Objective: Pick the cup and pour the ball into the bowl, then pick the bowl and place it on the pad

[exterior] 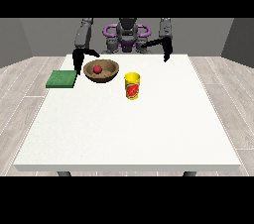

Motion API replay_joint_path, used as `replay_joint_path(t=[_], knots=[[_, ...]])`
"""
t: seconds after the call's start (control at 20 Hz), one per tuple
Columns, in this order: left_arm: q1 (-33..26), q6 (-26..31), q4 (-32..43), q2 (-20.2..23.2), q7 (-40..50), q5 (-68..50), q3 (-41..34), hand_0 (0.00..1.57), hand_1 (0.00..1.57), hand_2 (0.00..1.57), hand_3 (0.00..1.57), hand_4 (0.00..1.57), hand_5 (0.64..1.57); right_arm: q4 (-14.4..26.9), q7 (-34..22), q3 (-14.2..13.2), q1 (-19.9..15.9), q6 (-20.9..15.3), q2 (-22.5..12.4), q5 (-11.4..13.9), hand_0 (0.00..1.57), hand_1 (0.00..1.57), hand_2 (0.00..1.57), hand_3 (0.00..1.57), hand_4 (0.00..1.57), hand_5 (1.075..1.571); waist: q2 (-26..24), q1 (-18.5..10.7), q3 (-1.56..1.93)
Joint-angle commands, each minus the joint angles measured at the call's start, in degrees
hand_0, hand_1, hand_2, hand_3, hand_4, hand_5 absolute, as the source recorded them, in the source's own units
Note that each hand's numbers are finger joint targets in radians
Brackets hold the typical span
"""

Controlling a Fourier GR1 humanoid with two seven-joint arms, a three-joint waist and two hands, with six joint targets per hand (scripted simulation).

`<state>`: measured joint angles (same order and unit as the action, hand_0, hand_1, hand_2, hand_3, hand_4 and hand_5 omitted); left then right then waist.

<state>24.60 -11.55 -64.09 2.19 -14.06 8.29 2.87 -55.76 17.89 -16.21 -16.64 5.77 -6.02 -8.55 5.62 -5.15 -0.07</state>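
Hand at the view's left (77, 62): you see it hang just beside the bowl (101, 71), between bowl and green pad (61, 79); fingers cannot be told | hand at the view's right (167, 53): over the tabletop (129, 129), fingers unclear | red ball (97, 69) inside bowl | yellow cup (132, 85) upright near bowl

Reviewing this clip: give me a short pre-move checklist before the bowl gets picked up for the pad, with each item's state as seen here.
1. Ball in the bowl: ok. The red ball lies inside the brown bowl.
2. Cup out of the way: ok. The yellow cup stands upright on the table, apart from the bowl.
3. Pad free: ok. Nothing lies on the green pad.
4. Hand near the bowl: ok. The hand at the view's left hangs beside the bowl's rim.
5. Grip on the bowl: cannot tell.
6. Other hand clear: ok. The hand at the view's right holds nothing.
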Motion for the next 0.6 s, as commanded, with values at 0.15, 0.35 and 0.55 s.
replay_joint_path(t=[0.15, 0.35, 0.55], knots=[[-0.5, 6.4, -4.1, 5.2, 1.6, -3.3, -3.7, 0.0, 0.0, 0.0, 0.0, 0.0, 1.564, 9.5, 7.7, 0.5, -1.6, -1.0, -0.2, 1.5, 0.0, 0.0, 0.0, 0.0, 0.24, 1.566, 0.0, 0.2, 0.1], [-3.7, 7.2, -6.5, 4.6, -1.4, -3.0, -3.3, 0.0, 0.0, 0.0, 0.0, 0.0, 1.565, 17.2, 10.5, -1.6, -5.6, 0.8, -2.9, -0.6, 0.0, 0.0, 0.0, 0.0, 0.2, 1.562, 2.1, -0.9, 0.1], [-4.8, 7.0, -7.4, 4.4, -0.5, -3.1, -3.6, 0.0, 0.0, 0.0, 0.0, 0.0, 1.566, 19.8, 14.2, 0.5, -3.8, -1.4, 0.7, 1.2, 0.0, 0.0, 0.0, 0.0, 0.1, 1.563, 1.4, -0.9, 0.1]])
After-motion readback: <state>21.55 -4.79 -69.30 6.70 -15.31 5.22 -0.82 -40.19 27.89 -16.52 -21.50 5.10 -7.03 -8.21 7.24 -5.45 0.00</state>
